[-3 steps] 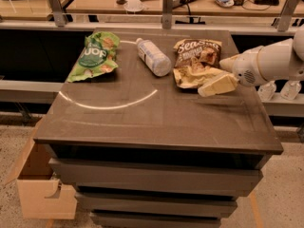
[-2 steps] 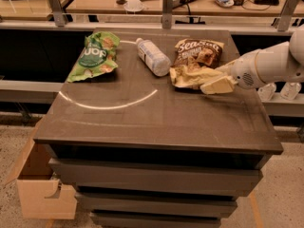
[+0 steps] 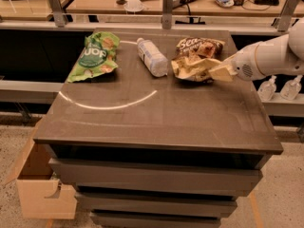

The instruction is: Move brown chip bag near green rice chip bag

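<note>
The brown chip bag (image 3: 194, 57), dark brown and pale yellow with white lettering, lies crumpled at the back right of the dark table (image 3: 156, 118). The green rice chip bag (image 3: 95, 56) lies flat at the back left. My gripper (image 3: 217, 71), on a white arm coming in from the right, sits low over the table at the brown bag's right lower edge and touches or overlaps it. A clear plastic bottle (image 3: 152, 57) lies between the two bags.
A white arc (image 3: 109, 106) is marked on the table top. A cardboard box (image 3: 40, 184) stands on the floor at the left. A railing with posts (image 3: 166, 4) and a cluttered bench run behind the table. Two small bottles (image 3: 280, 87) stand at the right.
My gripper has moved a little left and away from the front edge, closing in on the brown bag's right edge. The green bag and the bottle have not moved.
</note>
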You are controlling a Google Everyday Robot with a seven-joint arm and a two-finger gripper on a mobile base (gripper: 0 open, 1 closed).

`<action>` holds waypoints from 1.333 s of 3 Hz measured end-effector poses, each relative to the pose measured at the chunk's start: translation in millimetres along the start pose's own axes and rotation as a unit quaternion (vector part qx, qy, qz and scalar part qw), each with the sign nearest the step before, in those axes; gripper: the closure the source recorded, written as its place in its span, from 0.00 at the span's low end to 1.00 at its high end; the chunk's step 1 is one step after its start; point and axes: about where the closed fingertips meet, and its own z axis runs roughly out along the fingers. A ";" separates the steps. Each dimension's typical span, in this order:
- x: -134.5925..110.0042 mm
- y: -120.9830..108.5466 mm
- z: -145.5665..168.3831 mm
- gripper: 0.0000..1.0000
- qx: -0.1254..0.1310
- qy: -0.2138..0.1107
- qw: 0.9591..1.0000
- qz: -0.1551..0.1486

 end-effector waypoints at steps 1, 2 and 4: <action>-54.2 -35.6 -32.1 1.00 0.073 -0.076 0.994 -0.010; -111.6 -48.1 -43.6 1.00 0.098 -0.150 0.983 -0.039; -209.8 -28.4 -32.4 1.00 0.069 -0.248 0.960 -0.110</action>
